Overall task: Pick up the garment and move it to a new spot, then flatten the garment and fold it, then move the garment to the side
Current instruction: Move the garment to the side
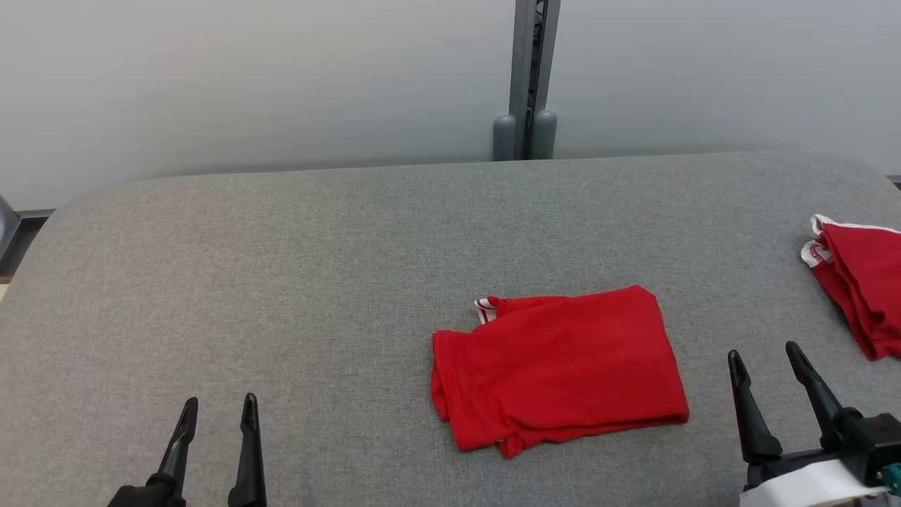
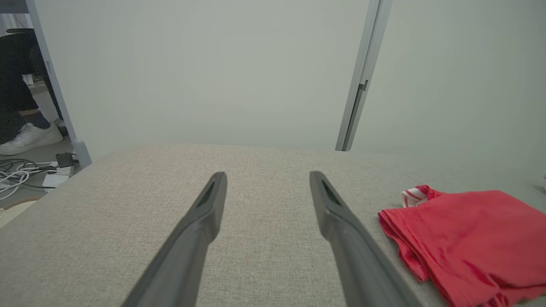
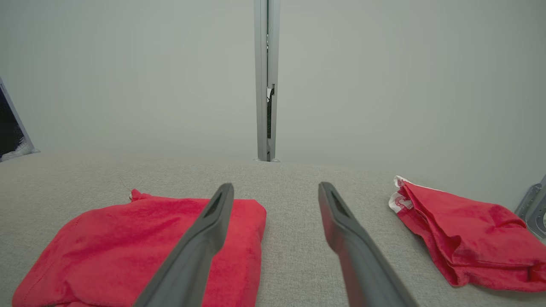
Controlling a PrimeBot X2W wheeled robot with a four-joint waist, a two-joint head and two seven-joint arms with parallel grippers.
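Garment (image 1: 559, 366), red cloth with white-striped trim, is folded into a rough rectangle on grey woven padding (image 1: 281, 282) between left gripper (image 1: 219, 400) and right gripper (image 1: 764, 351), both spread and empty. Second red garment (image 1: 862, 282) is bunched right of right gripper.

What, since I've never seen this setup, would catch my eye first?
A folded red garment lies right of centre on the grey table. A second red garment sits at the table's right edge. The left gripper and right gripper both stand open and empty at the near edge.
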